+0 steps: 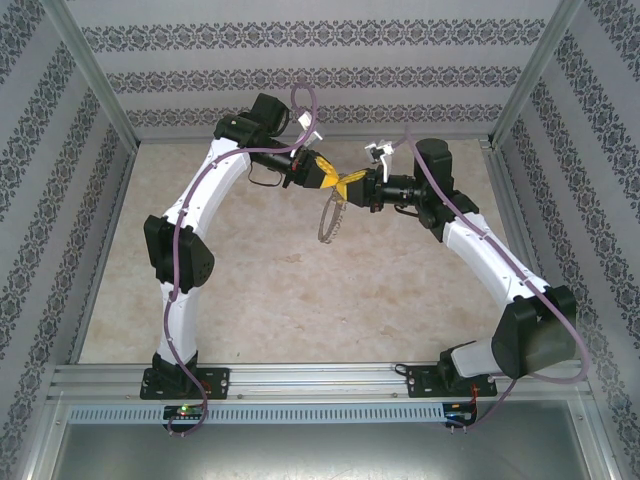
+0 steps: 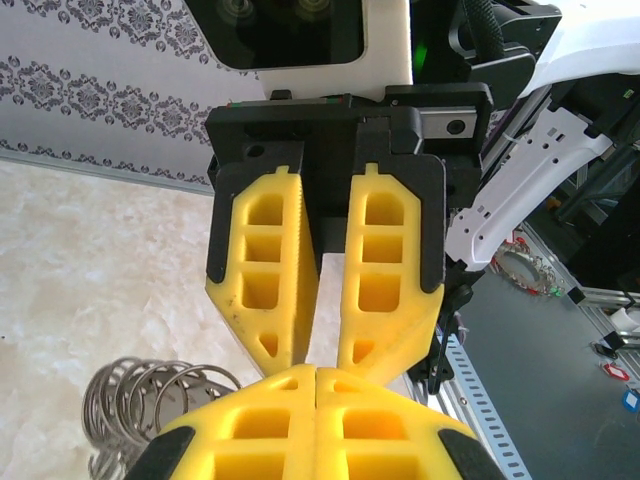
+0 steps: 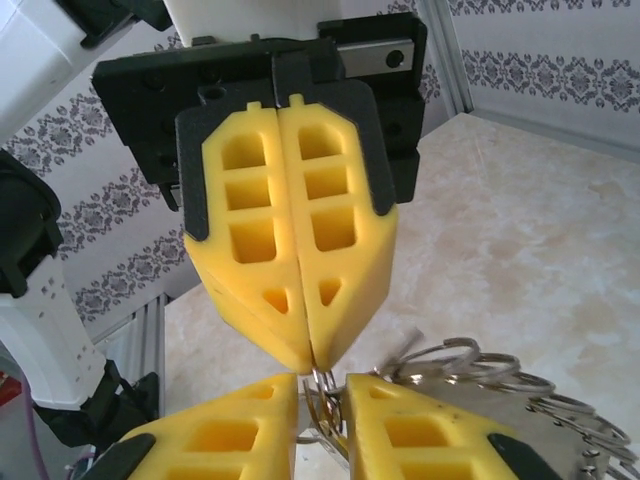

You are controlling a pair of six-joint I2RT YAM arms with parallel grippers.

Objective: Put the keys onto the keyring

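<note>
Both grippers meet tip to tip in mid-air over the middle of the table. My left gripper (image 1: pixel 336 181) (image 2: pixel 316 372) is shut, and its tips (image 3: pixel 312 364) pinch thin wire loops of the keyring (image 3: pixel 500 378). The keyring (image 1: pixel 327 220), a silvery hoop fringed with small loops (image 2: pixel 150 395), hangs down from that pinch. My right gripper (image 1: pixel 346 187) (image 3: pixel 322 388) faces it with a narrow gap between its yellow fingers (image 2: pixel 262 290). A few loops lie in that gap. The key with the yellow-orange head is hidden.
A beige marbled table top (image 1: pixel 270 290) lies below, enclosed by patterned walls (image 1: pixel 320 70) at the back and both sides. Aluminium posts (image 1: pixel 95 90) stand at the corners, and a metal rail (image 1: pixel 320 380) with both arm bases runs along the near edge.
</note>
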